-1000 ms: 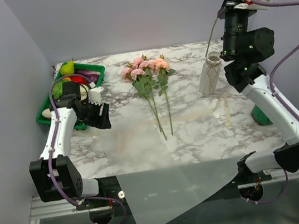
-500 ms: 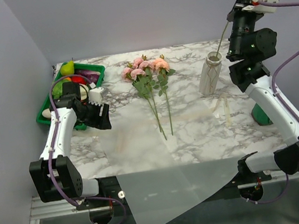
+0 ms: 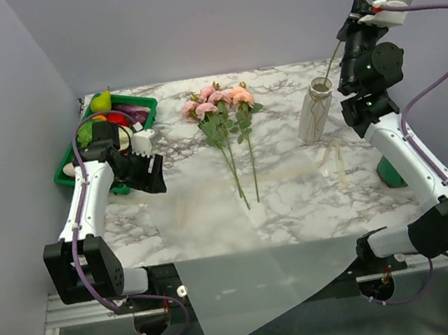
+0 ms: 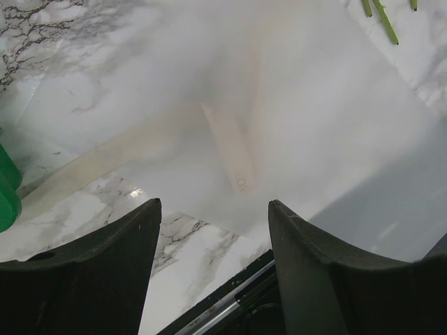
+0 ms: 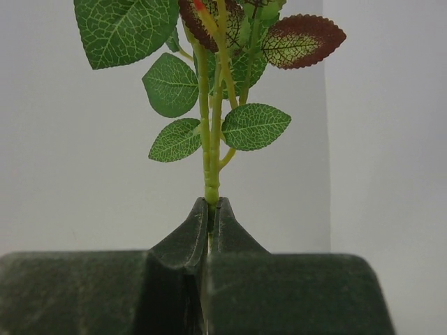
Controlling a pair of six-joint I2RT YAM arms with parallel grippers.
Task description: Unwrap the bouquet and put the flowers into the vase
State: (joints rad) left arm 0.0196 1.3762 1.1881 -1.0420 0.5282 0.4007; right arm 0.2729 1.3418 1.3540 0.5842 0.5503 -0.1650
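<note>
Flower stem [image 5: 211, 183] | right pincer [image 5: 209, 209] clamped on it | left pincer [image 4: 213, 204] wide over paper [image 4: 314, 125]

Shows the right gripper [image 5: 209, 209] pinched tight on a thin green stem [image 5: 211, 164], dark tips meeting at bottom centre. Rises upright from the tips and splits into two strands higher up. Carries small veined leaves [image 5: 253, 125] on both sides just above the grip, a big green leaf [image 5: 126, 28] at top left and a reddish-brown leaf [image 5: 302, 40] at top right. Stands against a plain pale wall [image 5: 70, 174].
</note>
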